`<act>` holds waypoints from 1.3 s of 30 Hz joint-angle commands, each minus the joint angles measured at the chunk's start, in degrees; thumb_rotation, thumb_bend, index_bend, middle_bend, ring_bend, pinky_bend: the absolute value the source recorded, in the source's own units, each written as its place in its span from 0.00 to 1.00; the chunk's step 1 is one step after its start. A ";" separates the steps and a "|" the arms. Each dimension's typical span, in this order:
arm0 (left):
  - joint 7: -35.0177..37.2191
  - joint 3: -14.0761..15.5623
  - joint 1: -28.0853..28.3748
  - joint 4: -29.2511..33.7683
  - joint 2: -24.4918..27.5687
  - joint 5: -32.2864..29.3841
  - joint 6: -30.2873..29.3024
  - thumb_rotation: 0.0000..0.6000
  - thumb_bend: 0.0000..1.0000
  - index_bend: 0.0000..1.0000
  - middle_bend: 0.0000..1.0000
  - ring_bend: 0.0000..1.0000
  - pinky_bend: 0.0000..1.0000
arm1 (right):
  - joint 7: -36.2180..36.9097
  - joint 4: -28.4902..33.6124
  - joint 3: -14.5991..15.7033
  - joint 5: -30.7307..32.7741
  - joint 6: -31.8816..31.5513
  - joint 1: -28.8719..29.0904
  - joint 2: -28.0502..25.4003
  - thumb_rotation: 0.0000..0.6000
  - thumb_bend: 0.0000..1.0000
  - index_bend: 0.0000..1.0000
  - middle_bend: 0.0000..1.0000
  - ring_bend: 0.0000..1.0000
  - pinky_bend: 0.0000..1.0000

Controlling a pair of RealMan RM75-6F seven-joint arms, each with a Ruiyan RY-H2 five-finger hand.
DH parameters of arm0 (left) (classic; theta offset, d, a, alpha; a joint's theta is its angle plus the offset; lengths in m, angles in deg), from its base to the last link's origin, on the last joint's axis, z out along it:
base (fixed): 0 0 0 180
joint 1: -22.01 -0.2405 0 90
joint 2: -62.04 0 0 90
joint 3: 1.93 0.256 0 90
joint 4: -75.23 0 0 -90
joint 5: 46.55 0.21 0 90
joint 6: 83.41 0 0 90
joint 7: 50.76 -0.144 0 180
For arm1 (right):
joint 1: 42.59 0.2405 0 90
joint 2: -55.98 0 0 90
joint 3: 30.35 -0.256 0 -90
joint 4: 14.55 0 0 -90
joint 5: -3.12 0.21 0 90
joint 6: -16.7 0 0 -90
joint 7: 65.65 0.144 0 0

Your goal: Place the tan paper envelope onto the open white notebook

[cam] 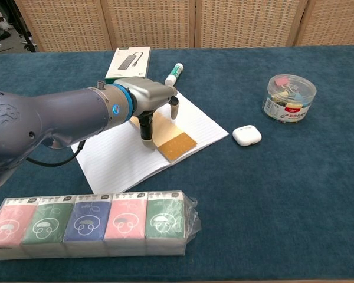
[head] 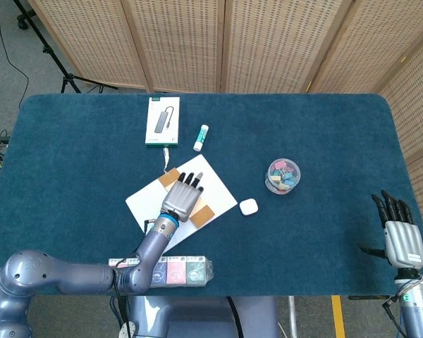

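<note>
Left hand fingers spread, hovering over envelope on notebook; lift straight up, avoid dragging paper.

You are working at a table covered in deep teal cloth. Behind it, folding screens of pale wood with woven cane panels are closing off the room. A grey floor is showing at left, where a black stand leg and cable are trailing.
</note>
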 commanded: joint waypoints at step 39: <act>45.98 1.65 -11.89 1.00 24.34 30.42 25.69 1.00 0.11 0.19 0.02 0.10 0.17 | -1.61 -0.60 -0.03 0.98 1.35 0.51 0.89 1.00 0.00 0.00 0.00 0.00 0.00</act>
